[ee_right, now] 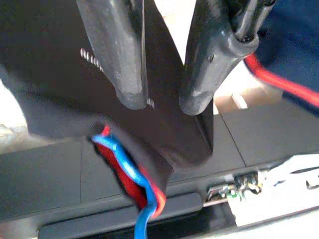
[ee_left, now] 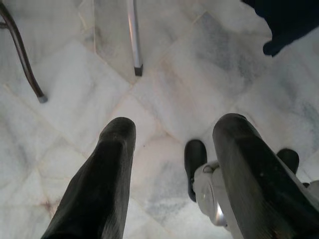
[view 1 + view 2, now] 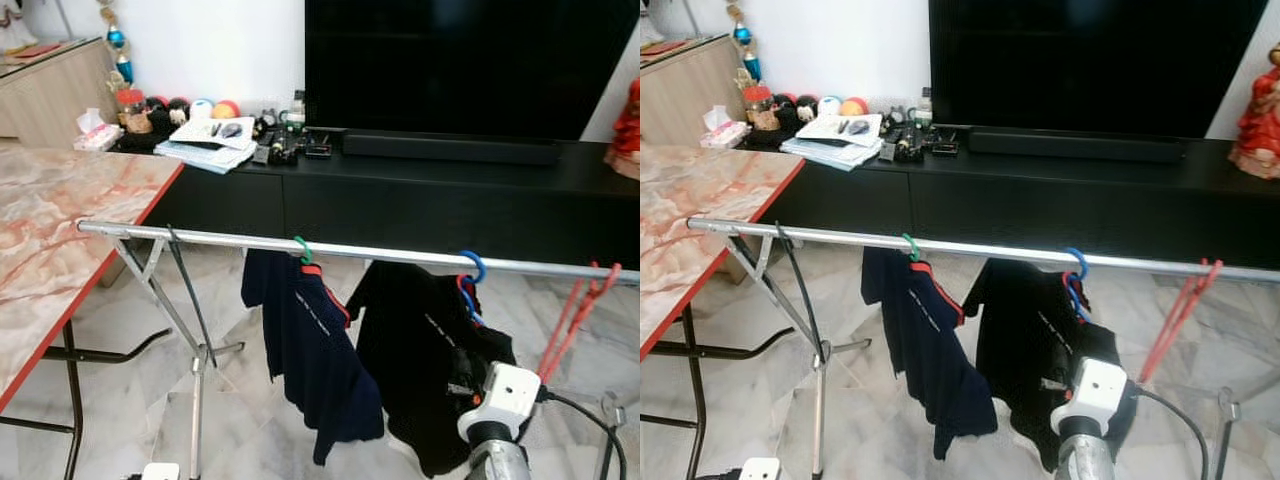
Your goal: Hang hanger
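On the rail, blue hanger hooked, black shirt on it, navy shirt beside. Right gripper fingers are apart in front of the black shirt. Left gripper fingers spread, empty, over the floor.

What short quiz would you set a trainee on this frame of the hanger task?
1. Multiple choice: the black shirt by the right gripper hangs from the rail on a hanger of which colour? A green, B blue, C red.
2. True or false: the red hanger on the rail carries a garment.
3. Fill in: the left gripper points down at the floor with its jaws ____.

Key: 1 B, the blue hanger. 2 False, it hangs bare. 3 open.
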Motion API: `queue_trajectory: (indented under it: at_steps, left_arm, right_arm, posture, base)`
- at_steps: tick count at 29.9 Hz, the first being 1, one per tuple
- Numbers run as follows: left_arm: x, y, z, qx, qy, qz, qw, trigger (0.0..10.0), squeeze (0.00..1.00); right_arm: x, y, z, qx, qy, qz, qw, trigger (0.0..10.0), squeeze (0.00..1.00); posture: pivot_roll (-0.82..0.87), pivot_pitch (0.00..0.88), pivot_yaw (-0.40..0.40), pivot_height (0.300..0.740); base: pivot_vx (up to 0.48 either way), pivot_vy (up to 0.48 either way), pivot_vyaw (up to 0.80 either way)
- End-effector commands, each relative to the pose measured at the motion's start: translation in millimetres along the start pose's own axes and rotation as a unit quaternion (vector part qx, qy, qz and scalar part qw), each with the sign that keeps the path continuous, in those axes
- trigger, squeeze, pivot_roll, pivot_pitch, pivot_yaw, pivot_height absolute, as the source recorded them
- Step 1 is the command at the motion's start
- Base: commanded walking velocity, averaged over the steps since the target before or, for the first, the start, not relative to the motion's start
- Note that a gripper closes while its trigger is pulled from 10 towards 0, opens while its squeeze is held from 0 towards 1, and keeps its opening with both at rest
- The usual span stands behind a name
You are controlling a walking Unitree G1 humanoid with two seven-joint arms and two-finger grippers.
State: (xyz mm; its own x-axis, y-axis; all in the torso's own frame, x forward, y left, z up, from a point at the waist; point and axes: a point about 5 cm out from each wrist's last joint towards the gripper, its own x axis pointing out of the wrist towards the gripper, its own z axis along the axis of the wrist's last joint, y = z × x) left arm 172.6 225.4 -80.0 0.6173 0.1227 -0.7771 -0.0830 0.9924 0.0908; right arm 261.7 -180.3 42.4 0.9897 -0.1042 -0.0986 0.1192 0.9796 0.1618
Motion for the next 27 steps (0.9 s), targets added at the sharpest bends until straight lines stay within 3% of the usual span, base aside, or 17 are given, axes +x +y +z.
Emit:
queue_trajectory:
  at_steps: [1, 7, 15, 22, 27]
  left_arm:
    - [0.8, -4.9, 3.6, 0.003, -0.011, -0.005, 1.000, 10.0, 0.00]
    - [0.9, -6.2, 3.9, 0.002, -0.012, -0.007, 1.000, 10.0, 0.00]
    - [1.2, -7.7, 5.3, 0.002, -0.015, -0.010, 1.000, 10.0, 0.00]
    - [1.0, -9.2, 3.8, 0.005, -0.011, -0.013, 1.000, 10.0, 0.00]
    - [0.7, -10.0, 1.4, 0.006, -0.005, -0.018, 1.000, 10.0, 0.00]
  right_arm:
    - [0.6, -5.9, 5.4, -0.001, -0.009, -0.013, 1.000, 10.0, 0.00]
    - [2.1, -6.0, 10.5, 0.001, -0.021, -0.017, 1.000, 10.0, 0.00]
    - [-1.9, -6.3, 25.0, -0.006, -0.055, -0.022, 0.998, 10.0, 0.00]
    - [-12.4, -17.8, 47.3, -0.041, -0.093, -0.075, 0.992, 10.0, 0.00]
    - [-14.4, -37.9, 46.3, -0.081, -0.036, -0.132, 0.987, 10.0, 0.00]
  posture:
    - [-0.01, 0.000, -0.006, 0.740]
    - [0.00, 0.000, -0.012, 0.740]
    - [-0.01, 0.003, -0.014, 0.740]
    - [-0.01, 0.008, -0.015, 0.740]
    - [-0.02, 0.010, -0.012, 0.740]
  base:
    - [0.304, 0.000, 0.00]
    - [0.304, 0.000, 0.00]
    - [0.000, 0.000, 0.00]
    - [0.000, 0.000, 0.00]
    - [0.000, 0.000, 0.00]
